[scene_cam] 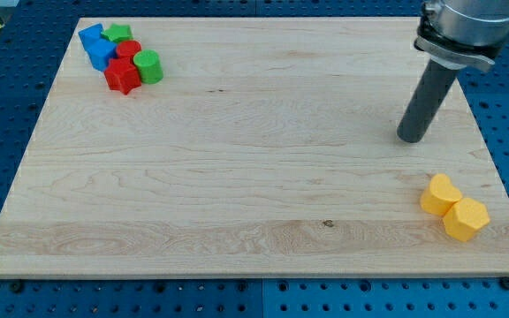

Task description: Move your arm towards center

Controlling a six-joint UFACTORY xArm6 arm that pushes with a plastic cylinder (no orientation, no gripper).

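Note:
My tip rests on the wooden board at the view's right, above the middle height. Two yellow blocks lie at the lower right, below my tip: a heart-like one and a hexagonal one, touching each other. At the top left is a tight cluster: two blue blocks, a green star-like block, a red cylinder, a red star-like block and a green cylinder. My tip is far from that cluster and touches no block.
The board lies on a blue perforated table. The arm's grey body hangs over the board's top right corner.

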